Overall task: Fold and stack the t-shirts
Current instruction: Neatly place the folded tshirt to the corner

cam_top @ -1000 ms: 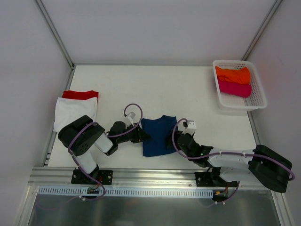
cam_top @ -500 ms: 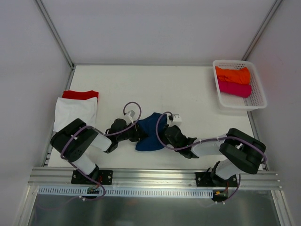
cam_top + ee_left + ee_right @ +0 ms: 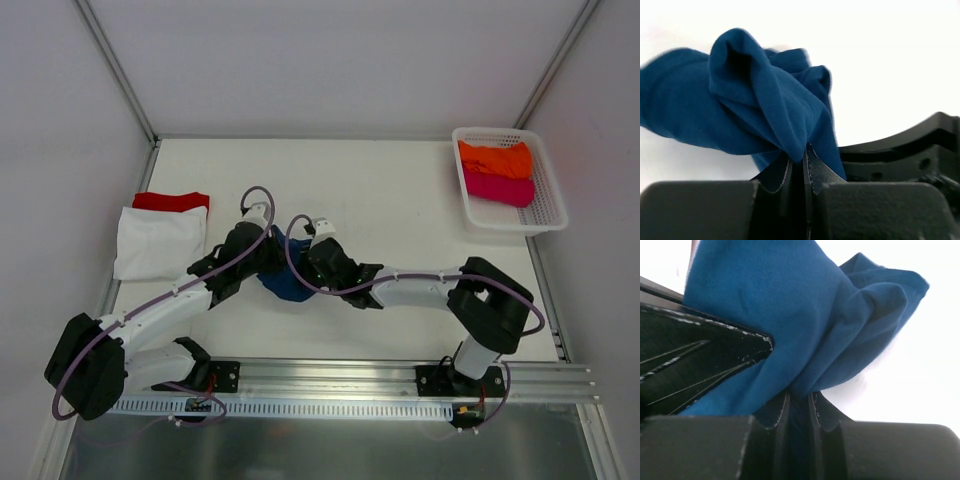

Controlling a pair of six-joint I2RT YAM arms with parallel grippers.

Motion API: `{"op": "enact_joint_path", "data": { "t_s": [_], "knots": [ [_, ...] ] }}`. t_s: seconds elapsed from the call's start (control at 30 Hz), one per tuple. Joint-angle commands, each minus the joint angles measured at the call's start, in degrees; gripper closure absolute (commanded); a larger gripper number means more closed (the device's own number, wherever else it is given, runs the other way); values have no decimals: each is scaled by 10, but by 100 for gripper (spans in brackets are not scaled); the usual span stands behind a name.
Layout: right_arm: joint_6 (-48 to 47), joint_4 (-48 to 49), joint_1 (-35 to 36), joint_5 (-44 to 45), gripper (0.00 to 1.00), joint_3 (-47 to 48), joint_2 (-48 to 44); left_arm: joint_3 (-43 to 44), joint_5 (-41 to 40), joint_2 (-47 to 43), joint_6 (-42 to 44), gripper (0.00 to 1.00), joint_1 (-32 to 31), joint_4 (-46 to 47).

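Observation:
The navy t-shirt (image 3: 284, 287) hangs bunched between my two grippers, left of the table's middle. My left gripper (image 3: 267, 266) is shut on one pinch of its cloth; in the left wrist view the blue fabric (image 3: 765, 110) rises straight out of the closed jaws of that gripper (image 3: 801, 156). My right gripper (image 3: 304, 274) is shut on another pinch, and the cloth (image 3: 805, 315) billows above that gripper (image 3: 799, 399). A folded white t-shirt (image 3: 158, 243) lies at the left edge on top of a red one (image 3: 171, 200). Its chest print is hidden.
A white mesh basket (image 3: 508, 214) at the far right holds an orange t-shirt (image 3: 494, 158) and a magenta one (image 3: 498, 188). The two gripper heads sit very close together; each shows as a black shape in the other's wrist view.
Both grippers have closed on the navy t-shirt and carried it left and toward the far side. It lay flat a second ago and is now gathered into a bunch.

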Motion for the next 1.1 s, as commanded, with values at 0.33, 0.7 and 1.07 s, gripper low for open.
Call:
{"op": "enact_joint_path", "data": {
  "t_s": [0.33, 0.7, 1.07],
  "knots": [
    [-40, -35, 20, -69, 99, 152, 79, 69, -179, 2, 25, 100, 6, -237],
    [-61, -70, 24, -89, 100, 247, 120, 92, -206, -43, 44, 100, 58, -296],
    [-71, -78, 28, -106, 100, 331, 165, 175, -238, -55, 66, 100, 139, -357]
  ]
}}
